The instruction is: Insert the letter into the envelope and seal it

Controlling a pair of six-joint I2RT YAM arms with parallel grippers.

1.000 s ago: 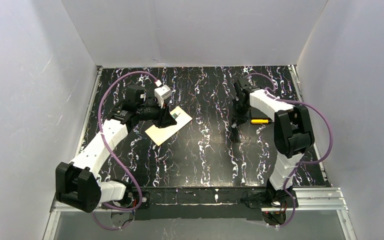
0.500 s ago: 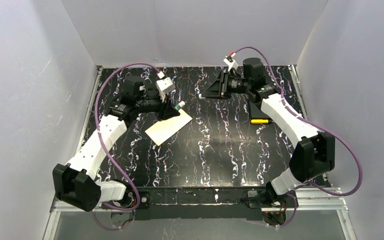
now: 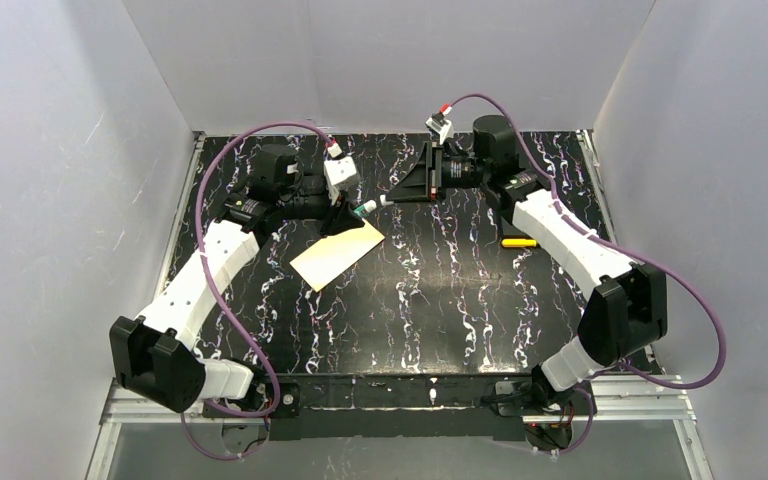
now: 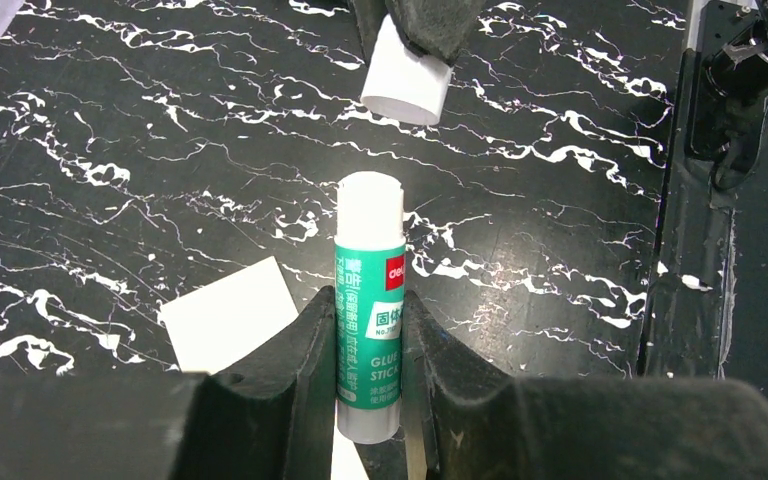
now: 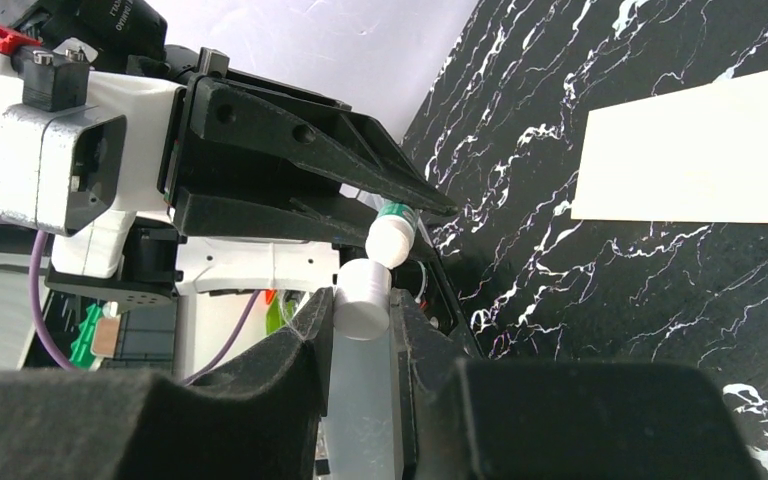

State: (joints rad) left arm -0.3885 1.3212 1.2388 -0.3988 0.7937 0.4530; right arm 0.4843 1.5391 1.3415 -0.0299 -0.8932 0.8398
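The envelope point(image 3: 338, 255), a cream-tan oblong, lies flat on the black marbled table left of centre; one of its corners point(image 4: 228, 320) shows under my left fingers. The letter does not show apart from it. My left gripper point(image 3: 346, 222) hangs above the envelope's far end, shut on a green glue stick point(image 4: 370, 280) whose white tip points away from it. My right gripper point(image 3: 400, 196) faces it from the right, shut on the stick's white cap point(image 5: 363, 298). The cap point(image 4: 407, 85) sits just beyond the stick's tip with a small gap between them.
A small yellow and black object point(image 3: 518, 241) lies on the table at the right, under the right arm. White walls enclose the table on three sides. Purple cables loop over both arms.
The right arm has swung up from the table at the right and moved left to face the left gripper. The left gripper has lifted and turned the glue stick toward it.
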